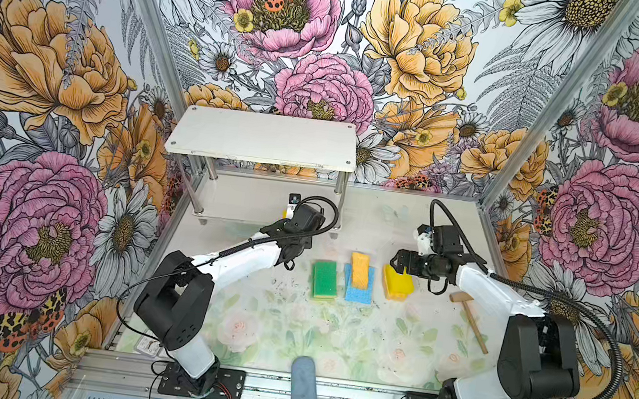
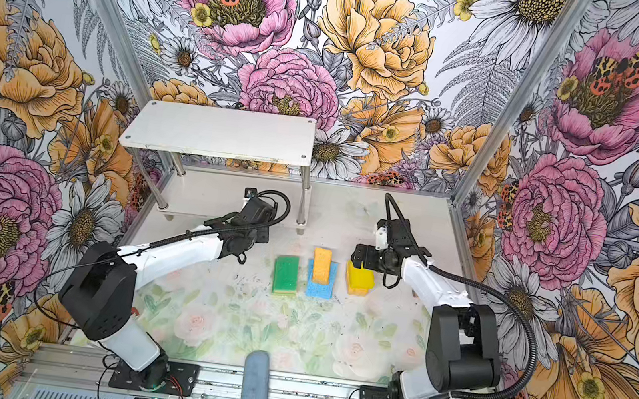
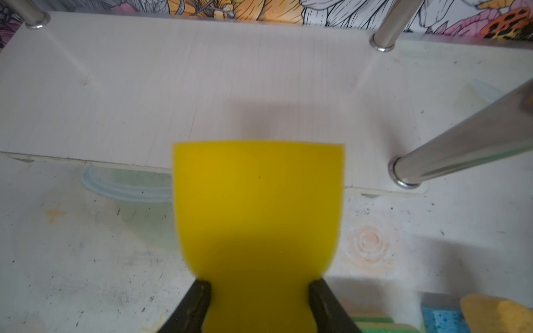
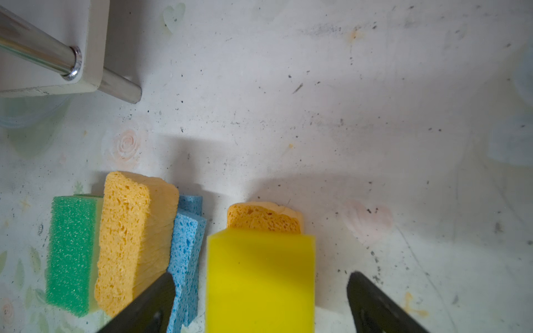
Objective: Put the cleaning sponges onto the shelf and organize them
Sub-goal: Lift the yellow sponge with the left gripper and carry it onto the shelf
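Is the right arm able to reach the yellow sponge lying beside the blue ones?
Likely yes. The right gripper is open right over the yellow sponge, a jaw on each side, and nothing lies between.

No word, label, brand or number can be read in any view; a small dark scribble (image 3: 362, 212) on the table (image 3: 86, 274), right of centre in the left wrist view and just below the front edge of the shelf (image 3: 144, 86), is too blurred to make out; a yellow cross (image 3: 55, 213) marks the table at the left of that frame, with no lettering beside it.
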Available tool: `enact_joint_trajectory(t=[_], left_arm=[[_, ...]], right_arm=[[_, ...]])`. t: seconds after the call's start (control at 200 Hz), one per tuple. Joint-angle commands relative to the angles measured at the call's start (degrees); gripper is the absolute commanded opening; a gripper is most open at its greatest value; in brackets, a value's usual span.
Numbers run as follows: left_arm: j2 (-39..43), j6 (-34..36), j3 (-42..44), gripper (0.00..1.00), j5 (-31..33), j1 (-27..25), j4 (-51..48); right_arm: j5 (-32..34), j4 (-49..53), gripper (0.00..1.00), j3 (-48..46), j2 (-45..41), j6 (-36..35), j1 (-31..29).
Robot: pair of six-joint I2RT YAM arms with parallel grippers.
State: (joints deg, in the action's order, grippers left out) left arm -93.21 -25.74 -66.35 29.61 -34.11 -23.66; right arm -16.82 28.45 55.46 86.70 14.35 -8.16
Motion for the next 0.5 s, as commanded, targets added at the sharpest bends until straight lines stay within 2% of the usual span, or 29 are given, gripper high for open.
enact_joint_trajectory(t=[0.0,0.305,0.495], left_arm=[[-2.52,3.44,-3.54,0.45,-1.48,0.1,3.14],[-10.14,4.89,-10.13,0.44,-4.18,0.3,5.7],[-13.22,6.15,-10.81,0.44,-4.45,0.35,7.82]], right_arm=[[-0.75,-0.63,0.95,1.59,0.9,0.93,0.34],[-0.59,-0.67,0.95,1.48,0.74,0.95,0.39],[-0.14,-0.65,0.95,1.01,0.84,0.77,0.35]])
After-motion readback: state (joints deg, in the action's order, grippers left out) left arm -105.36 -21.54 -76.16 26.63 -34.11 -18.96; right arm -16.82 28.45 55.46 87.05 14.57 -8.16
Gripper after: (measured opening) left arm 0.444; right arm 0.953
